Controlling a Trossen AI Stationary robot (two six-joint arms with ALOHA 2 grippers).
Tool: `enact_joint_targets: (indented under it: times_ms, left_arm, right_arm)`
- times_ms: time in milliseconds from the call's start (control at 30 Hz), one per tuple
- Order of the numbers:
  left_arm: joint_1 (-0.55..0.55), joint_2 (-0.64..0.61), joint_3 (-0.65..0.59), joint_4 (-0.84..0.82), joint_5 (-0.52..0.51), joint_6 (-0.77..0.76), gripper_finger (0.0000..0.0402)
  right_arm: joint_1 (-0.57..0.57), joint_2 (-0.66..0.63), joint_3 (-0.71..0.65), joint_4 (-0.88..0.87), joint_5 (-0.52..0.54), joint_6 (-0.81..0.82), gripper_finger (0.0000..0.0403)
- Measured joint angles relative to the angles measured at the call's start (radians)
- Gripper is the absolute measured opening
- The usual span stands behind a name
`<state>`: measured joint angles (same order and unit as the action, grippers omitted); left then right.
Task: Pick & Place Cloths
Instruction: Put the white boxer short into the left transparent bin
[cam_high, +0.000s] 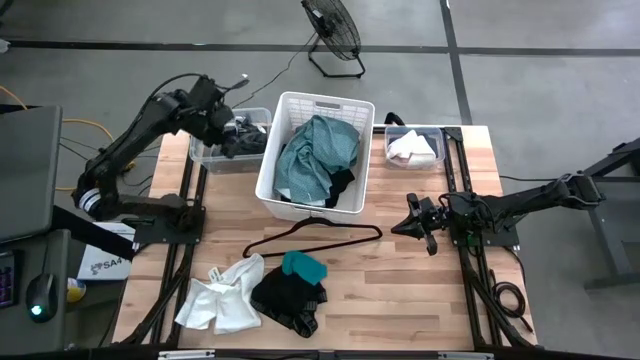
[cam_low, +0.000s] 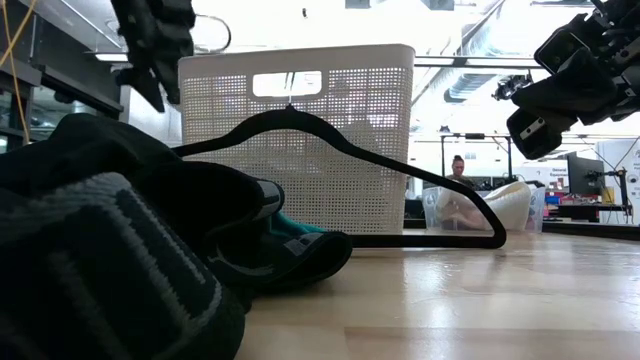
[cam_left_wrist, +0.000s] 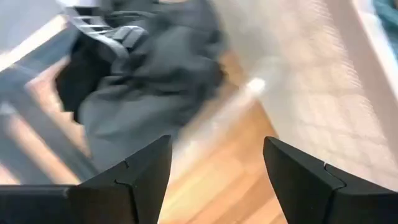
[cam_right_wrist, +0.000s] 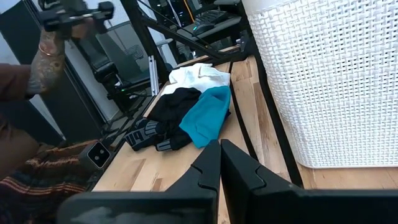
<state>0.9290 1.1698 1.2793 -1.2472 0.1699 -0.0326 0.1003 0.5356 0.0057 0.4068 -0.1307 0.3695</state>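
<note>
Now we see the left claw (cam_high: 232, 125) spread open and empty just above dark clothes (cam_high: 243, 138) in the clear bin (cam_high: 200, 155), likely a drop-off, while the right claw (cam_high: 415, 220) waits shut.

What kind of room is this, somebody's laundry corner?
More likely a robotics lab or workshop: two robot arms clamped to a wooden table, a bare concrete floor with a standing fan, and desks with monitors behind.

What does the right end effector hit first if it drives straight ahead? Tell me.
Most likely the bright teal cloth lying against the black cloth on the table. The right end effector, shut, points along the tabletop toward that pile, with the white basket passing beside it. Depth is uncertain.
</note>
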Motion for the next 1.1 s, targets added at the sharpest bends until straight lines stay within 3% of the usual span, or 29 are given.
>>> enact_joint_targets:
  times_ms: [233,567,767,1100]
  left_arm:
    - [-0.282,-0.104,0.001,-0.051,-0.042,-0.142,0.0248]
    - [-0.809,-0.182,-0.009,-0.09,-0.314,-0.493,0.0248]
    - [-1.066,-0.187,-0.125,-0.084,-0.412,-0.695,0.0248]
    - [-1.402,-0.186,-0.371,0.139,-0.407,-0.882,0.0248]
  right_arm:
    - [0.0,0.0,0.0,0.0,0.0,0.0,0.0003]
    - [0.0,0.0,0.0,0.0,0.0,0.0,0.0003]
    - [0.0,0.0,0.0,0.0,0.0,0.0,0.0003]
    - [0.0,0.0,0.0,0.0,0.0,0.0,0.0003]
